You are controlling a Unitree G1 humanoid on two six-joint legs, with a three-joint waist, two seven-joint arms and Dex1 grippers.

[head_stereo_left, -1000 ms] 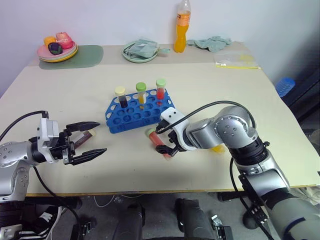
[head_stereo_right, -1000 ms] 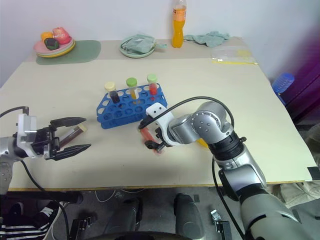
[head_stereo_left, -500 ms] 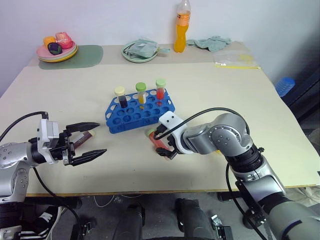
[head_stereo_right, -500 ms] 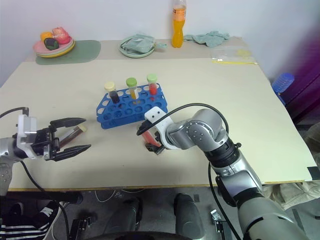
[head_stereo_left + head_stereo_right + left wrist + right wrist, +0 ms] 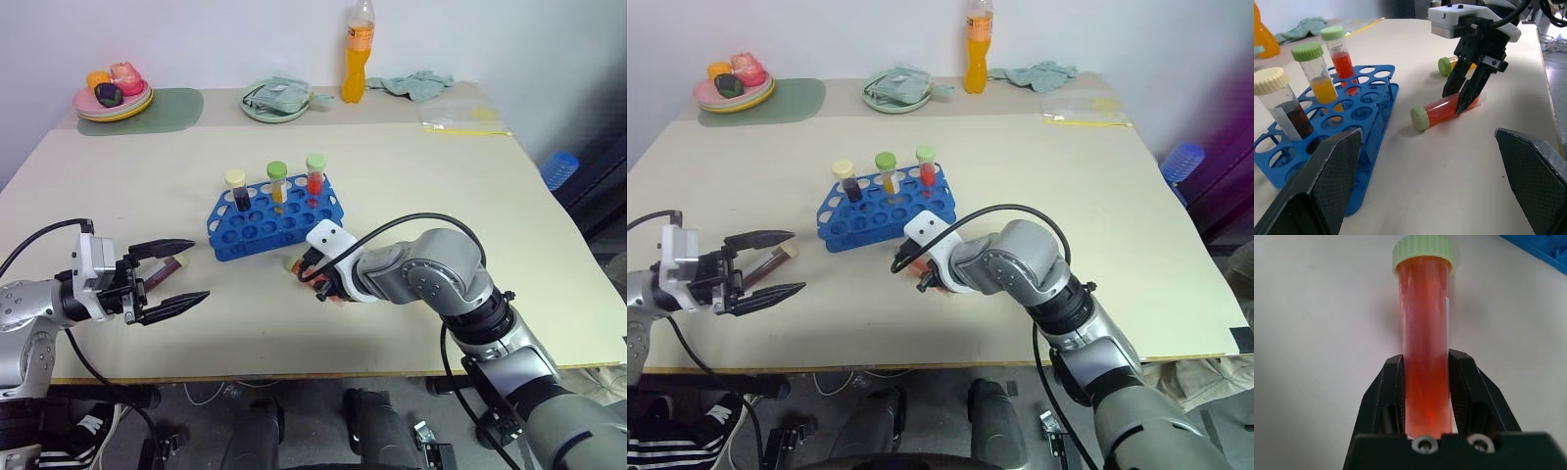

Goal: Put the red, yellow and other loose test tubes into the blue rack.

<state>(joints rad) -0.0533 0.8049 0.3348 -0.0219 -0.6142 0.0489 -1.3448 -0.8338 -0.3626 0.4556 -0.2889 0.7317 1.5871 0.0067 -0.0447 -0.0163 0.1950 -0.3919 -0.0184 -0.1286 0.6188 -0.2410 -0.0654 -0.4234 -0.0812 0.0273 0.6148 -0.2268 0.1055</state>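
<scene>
A red tube (image 5: 1425, 357) with a green cap lies on the table (image 5: 411, 166), just near of the blue rack (image 5: 269, 225). My right gripper (image 5: 1465, 100) is clamped on its body. My left gripper (image 5: 181, 269) hovers with jaws apart, far to the left, beside a dark tube (image 5: 174, 261). Three tubes stand in the rack.

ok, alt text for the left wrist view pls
The right gripper is shut on a red test tube with a green cap, lying on the table. Nearby, a blue rack holds three upright capped tubes, and the left gripper's open fingers frame the foreground.
</scene>
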